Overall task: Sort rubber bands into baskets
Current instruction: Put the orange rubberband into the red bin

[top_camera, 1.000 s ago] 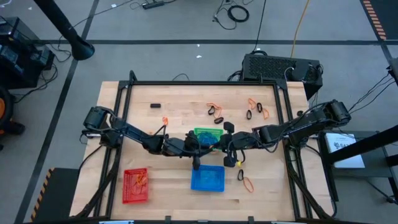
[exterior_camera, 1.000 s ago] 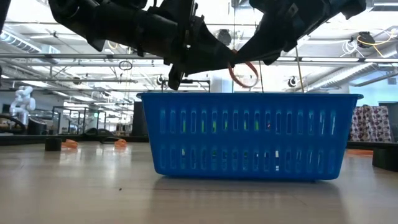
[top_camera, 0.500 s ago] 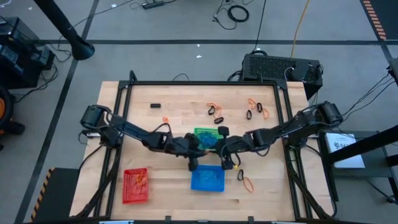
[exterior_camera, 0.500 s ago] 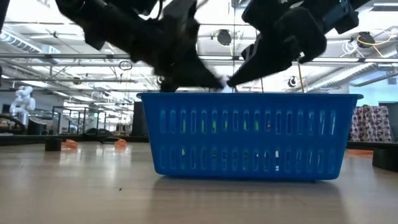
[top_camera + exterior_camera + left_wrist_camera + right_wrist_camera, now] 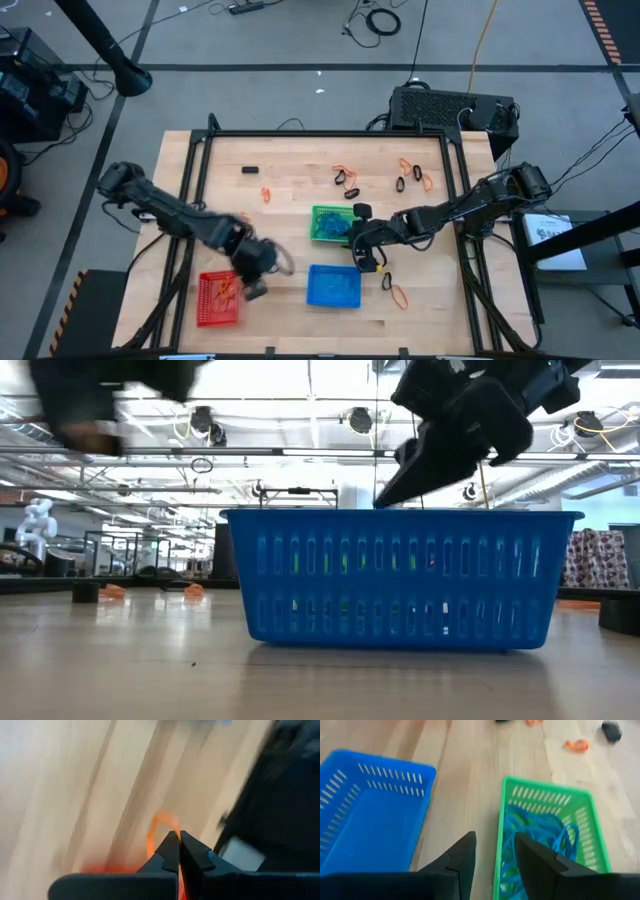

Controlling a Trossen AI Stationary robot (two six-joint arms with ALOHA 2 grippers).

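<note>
My left gripper [image 5: 253,288] hovers beside the red basket [image 5: 206,312], shut on an orange rubber band [image 5: 159,824]. The red basket holds orange bands [image 5: 226,291]. My right gripper [image 5: 363,260] stands open over the gap between the green basket [image 5: 592,827], which is full of blue bands [image 5: 540,832], and the blue basket [image 5: 350,780]. Nothing is between its fingers [image 5: 462,855]. The blue basket [image 5: 400,575] fills the low view, with my right gripper [image 5: 385,498] above its rim. My left gripper pinches the orange rubber band at one spot of its loop [image 5: 172,832], between the tips of its two fingers. The fingers slant down toward the table. The rest of the loop stands out past the fingertips, clear of the wood. The picture is blurred.
Loose orange and black bands lie toward the far side [image 5: 345,178] [image 5: 412,175], one orange band [image 5: 266,194] at far left of centre, and some near the right [image 5: 395,290]. A small black piece [image 5: 249,170] lies far left. A dark frame [image 5: 330,134] borders the table.
My left gripper has swung fast from above the blue basket toward the table's left and near edge, turning as it went, and now hangs beside the red basket. The orange band that hung between the two grippers has gone with it. My right gripper has sunk a little.
</note>
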